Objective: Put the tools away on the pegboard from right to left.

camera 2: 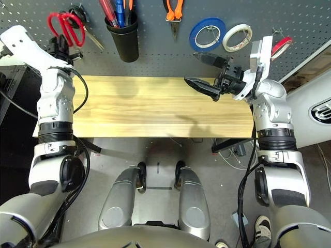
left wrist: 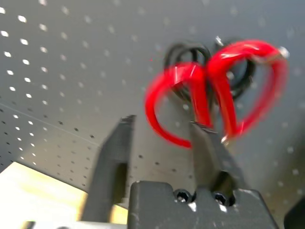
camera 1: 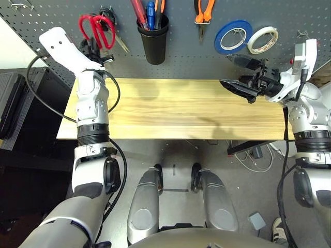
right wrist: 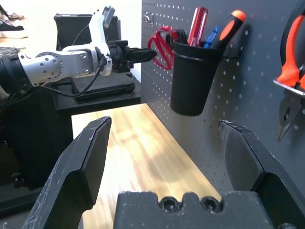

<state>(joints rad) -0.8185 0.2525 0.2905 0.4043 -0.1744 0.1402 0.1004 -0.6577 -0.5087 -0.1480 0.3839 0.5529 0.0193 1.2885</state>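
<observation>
Left gripper (left wrist: 162,138): your jaws stood parted at the red-handled scissors (left wrist: 214,90) on the pegboard (camera 1: 181,51).
Right gripper (right wrist: 164,143): jaws wide apart, holding nothing.

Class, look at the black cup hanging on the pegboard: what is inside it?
The black cup holds a red-handled screwdriver, a blue-handled tool and an orange-and-black-handled one. Their lower ends are covered by the cup's wall.

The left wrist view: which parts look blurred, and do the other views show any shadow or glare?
Left wrist view: the red-handled scissors are smeared by blur, while the pegboard holes stay fairly crisp. Left eye view: soft shadows lie on the wooden table. Right wrist view: the far end of the table is washed out by bright light.
</observation>
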